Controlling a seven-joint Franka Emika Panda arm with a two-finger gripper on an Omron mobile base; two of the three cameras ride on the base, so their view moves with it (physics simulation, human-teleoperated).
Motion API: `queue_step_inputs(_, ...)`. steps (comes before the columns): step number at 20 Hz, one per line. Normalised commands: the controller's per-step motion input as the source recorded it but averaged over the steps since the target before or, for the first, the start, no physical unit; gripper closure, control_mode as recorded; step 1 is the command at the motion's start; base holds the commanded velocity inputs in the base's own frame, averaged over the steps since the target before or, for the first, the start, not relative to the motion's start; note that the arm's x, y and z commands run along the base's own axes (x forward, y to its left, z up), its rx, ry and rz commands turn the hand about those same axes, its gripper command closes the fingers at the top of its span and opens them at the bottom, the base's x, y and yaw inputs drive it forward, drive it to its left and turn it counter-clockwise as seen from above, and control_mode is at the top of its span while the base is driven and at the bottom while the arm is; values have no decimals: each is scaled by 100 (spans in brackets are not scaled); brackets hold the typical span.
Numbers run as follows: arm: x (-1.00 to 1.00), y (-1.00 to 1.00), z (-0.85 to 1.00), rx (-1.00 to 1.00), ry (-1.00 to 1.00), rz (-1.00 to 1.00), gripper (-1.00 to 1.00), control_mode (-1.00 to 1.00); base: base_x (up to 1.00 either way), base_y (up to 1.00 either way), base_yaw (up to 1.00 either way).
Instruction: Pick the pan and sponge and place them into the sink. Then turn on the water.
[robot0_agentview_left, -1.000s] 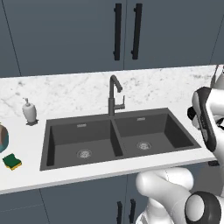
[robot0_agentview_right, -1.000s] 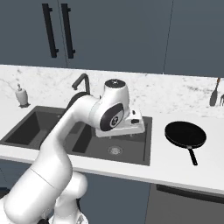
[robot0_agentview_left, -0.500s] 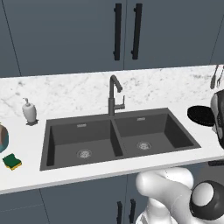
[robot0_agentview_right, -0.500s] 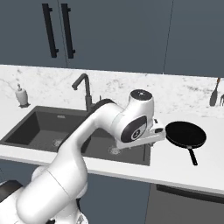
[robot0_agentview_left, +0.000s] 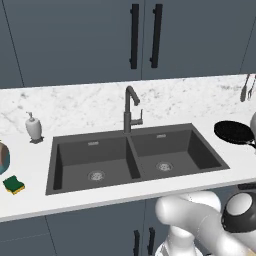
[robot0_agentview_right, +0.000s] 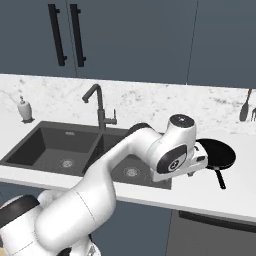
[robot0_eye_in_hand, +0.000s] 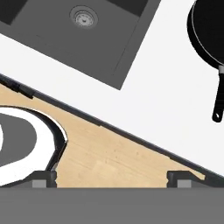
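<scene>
Hand view gives us the tool (robot0_eye_in_hand: 112, 177) spread wide, empty. We find the pan (robot0_eye_in_hand: 209, 26) unlabelled on the counter (robot0_eye_in_hand: 166, 92).

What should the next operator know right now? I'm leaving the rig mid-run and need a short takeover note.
Gripper: open, holding nothing, out over the counter's front edge, between the sink and the pan.
Pan: on the counter right of the sink, handle toward the front edge, untouched.
Sponge: on the counter far left of the sink, untouched.
Both basins hold nothing; no water runs from the tap.
Done: nothing placed yet.
Left: grasp the pan and set it in the sink, fetch the sponge and place it in the sink, then turn on the water.
</scene>
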Motion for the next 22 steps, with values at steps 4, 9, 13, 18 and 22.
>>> queue_step_inputs(4, 23, -43, -24, -1, 2, 0, -100, -100, 0, 0, 0)
queue_step_inputs(9, 37, -52, -10, 0, 1, -1, -100, -100, 0, 0, 0)
queue_step_inputs(13, 35, -55, -11, 0, 0, -1, -100, -100, 0, 0, 0)
queue_step_inputs(18, 37, -42, -13, 1, 10, 0, -100, -100, 0, 0, 0)
queue_step_inputs(22, 39, -38, -18, 3, 15, 0, -100, -100, 0, 0, 0)
